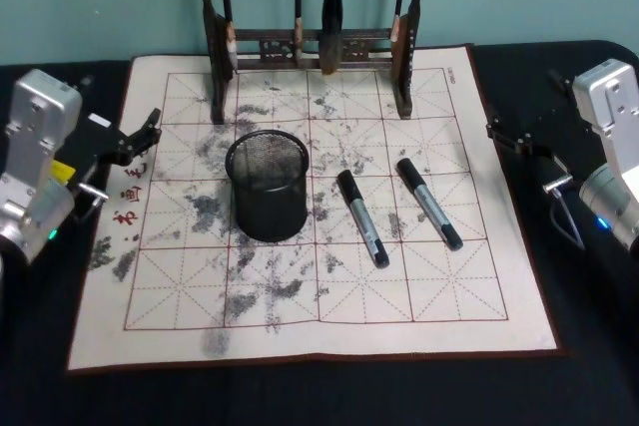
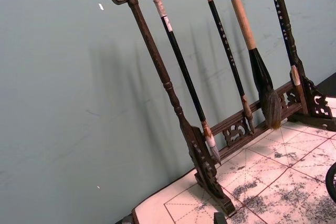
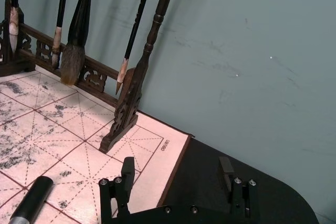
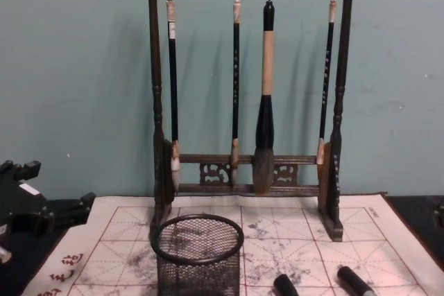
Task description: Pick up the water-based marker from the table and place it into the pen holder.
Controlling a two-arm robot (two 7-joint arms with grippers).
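Well, starting on my left, my left gripper (image 1: 140, 137) hangs over the black table (image 1: 300, 396) at the left edge of the ink-stained white practice mat with a red grid (image 1: 429, 316). Its fingers are spread apart and hold nothing. On the mat, left of centre, the round black wire-mesh pen holder (image 1: 267, 185) stands upright. Near it on the right, a grey-barrelled marker with black ends (image 1: 361, 218) lies flat on the mat, clear of the cup. A second marker of the same kind (image 1: 429, 203) lies roughly parallel further right, without touching the first. Behind them, along the mat's far edge, the tall dark wooden brush rack (image 4: 156, 88) carries four hanging brushes (image 4: 265, 116). On the far right, my right gripper (image 3: 176, 167) hovers by the mat's right edge, fingers wide and empty.
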